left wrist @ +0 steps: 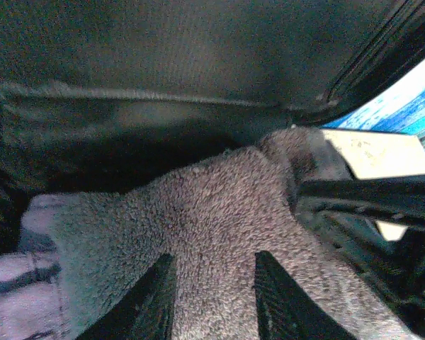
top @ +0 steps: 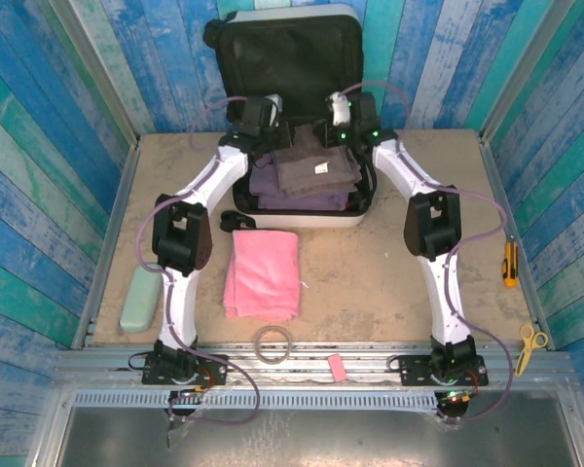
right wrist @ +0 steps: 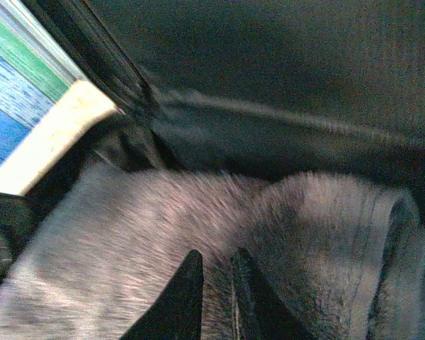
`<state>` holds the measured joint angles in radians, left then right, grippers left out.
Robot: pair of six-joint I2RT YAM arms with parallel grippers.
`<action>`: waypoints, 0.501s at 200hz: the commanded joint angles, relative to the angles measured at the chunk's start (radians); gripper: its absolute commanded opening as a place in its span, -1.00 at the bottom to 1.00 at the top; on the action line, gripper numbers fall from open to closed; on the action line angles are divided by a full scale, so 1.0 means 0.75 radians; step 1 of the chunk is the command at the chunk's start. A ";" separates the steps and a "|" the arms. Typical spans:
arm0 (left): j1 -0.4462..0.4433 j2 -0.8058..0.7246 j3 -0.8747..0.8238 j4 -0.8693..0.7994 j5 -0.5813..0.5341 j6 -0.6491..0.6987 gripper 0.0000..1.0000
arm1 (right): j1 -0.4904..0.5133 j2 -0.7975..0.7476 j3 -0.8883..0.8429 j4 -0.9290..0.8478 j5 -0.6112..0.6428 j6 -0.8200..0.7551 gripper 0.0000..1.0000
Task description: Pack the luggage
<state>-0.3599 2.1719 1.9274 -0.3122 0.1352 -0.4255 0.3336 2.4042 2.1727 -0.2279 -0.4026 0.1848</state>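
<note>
Beneath left gripper [left wrist: 214, 256] and right gripper [right wrist: 217, 252]: towel [left wrist: 198, 205] atop clothes [top: 273, 185] in open suitcase [top: 302, 221] | right nearly closed just above towel, left fingers [left wrist: 152, 297] apart, grip unclear | you lower both together and tuck the far edge flat.

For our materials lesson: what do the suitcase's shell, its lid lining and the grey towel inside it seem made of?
Suitcase shell: likely hard plastic, judging by the smooth white rim.
Lid lining: apparently fabric, matte black.
Grey towel: fluffy pile, probably terry or microfibre.
</note>
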 commanded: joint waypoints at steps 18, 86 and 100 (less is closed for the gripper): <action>0.000 0.207 -0.072 0.033 0.083 -0.014 -0.46 | -0.013 -0.030 -0.258 0.148 0.099 0.053 -0.72; -0.003 0.164 -0.130 0.114 0.024 0.071 -0.27 | -0.013 -0.144 -0.304 0.129 0.111 0.048 -0.37; -0.006 0.029 -0.189 0.155 -0.053 0.101 0.00 | -0.013 -0.204 -0.305 0.091 0.123 0.044 -0.13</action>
<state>-0.3599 2.2814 1.8645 -0.1978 0.1841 -0.4015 0.3309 2.3428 1.9518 -0.0708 -0.3405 0.2256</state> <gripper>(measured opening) 0.400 0.346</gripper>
